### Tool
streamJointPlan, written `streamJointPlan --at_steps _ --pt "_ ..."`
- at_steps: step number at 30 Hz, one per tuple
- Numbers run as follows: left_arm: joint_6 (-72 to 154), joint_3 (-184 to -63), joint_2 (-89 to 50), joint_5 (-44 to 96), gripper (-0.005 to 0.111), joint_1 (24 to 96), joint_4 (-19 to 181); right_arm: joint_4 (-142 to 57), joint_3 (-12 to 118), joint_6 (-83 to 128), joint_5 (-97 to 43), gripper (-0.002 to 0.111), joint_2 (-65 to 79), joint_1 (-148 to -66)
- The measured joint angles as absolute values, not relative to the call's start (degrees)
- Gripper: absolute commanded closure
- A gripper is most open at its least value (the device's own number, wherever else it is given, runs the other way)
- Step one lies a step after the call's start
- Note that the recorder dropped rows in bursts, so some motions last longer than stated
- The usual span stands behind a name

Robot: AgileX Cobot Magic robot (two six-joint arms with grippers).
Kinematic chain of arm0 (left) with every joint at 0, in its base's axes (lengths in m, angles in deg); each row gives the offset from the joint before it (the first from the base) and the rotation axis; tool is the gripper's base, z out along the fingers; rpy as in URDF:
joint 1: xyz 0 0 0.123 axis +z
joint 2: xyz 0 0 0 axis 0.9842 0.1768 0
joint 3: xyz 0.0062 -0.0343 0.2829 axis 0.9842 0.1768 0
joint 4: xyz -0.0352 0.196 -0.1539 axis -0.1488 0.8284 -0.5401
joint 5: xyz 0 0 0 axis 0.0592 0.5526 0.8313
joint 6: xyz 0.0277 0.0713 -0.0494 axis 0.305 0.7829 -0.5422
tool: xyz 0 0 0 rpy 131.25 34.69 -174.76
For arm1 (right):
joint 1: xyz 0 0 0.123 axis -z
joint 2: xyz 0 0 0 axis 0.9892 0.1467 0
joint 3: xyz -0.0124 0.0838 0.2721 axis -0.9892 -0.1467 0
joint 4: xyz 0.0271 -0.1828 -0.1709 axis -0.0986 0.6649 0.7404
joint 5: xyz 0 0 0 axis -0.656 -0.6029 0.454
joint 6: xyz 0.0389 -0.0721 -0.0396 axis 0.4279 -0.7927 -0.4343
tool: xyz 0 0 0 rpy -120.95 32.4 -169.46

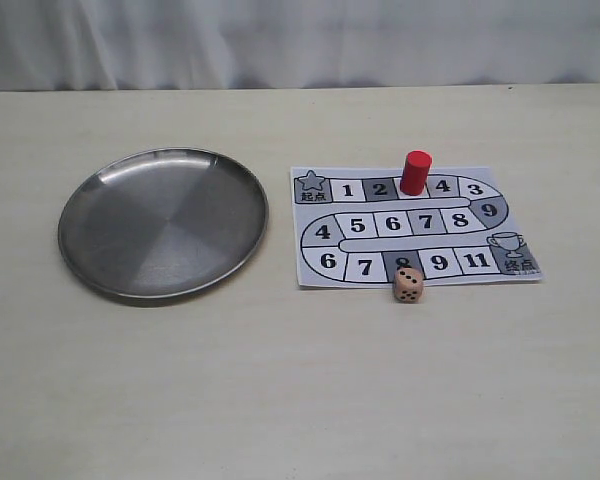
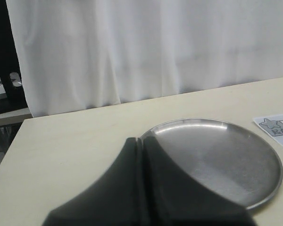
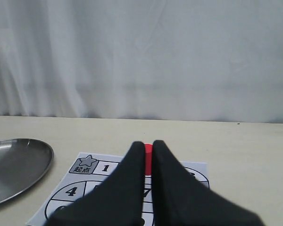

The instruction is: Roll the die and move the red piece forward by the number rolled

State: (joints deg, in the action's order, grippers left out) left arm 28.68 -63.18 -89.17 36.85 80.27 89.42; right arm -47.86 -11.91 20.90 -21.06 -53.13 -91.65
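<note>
Nearest sits the die (image 1: 409, 284) on the board's (image 1: 325, 262) front edge; the red piece (image 1: 415, 172) stands between squares 2 and 4. Both the left end effector (image 2: 142, 140) and the right end effector (image 3: 148, 142) are pinched together, empty; the plate (image 1: 163, 222) presumably catches rolls.

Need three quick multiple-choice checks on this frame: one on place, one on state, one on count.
1. Where is the die? A) on the square marked 1 B) at the board's edge, by an 8 C) on the star square
2. The red piece is: A) lying down B) upright C) leaning on the die
3. How many pieces stand on the board? A) one B) two C) three
Answers: 1 B, it sits at the printed edge; 2 B, flat top up; 3 A, one cylinder only.
</note>
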Motion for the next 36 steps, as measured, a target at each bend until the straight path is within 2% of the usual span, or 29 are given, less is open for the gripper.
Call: streamJointPlan --at_steps 14,21,36 --pt "28.68 -63.18 -89.17 36.85 0.107 80.27 89.42 -47.86 -11.91 21.17 -21.28 0.104 -53.70 -91.65" --pt "28.68 -63.18 -89.17 36.85 0.107 80.27 89.42 -47.86 -11.91 21.21 -21.52 0.104 -60.43 -81.67" --pt "28.68 -63.18 -89.17 36.85 0.107 80.27 89.42 -47.86 -11.91 21.21 -21.52 0.104 -64.47 -78.42"
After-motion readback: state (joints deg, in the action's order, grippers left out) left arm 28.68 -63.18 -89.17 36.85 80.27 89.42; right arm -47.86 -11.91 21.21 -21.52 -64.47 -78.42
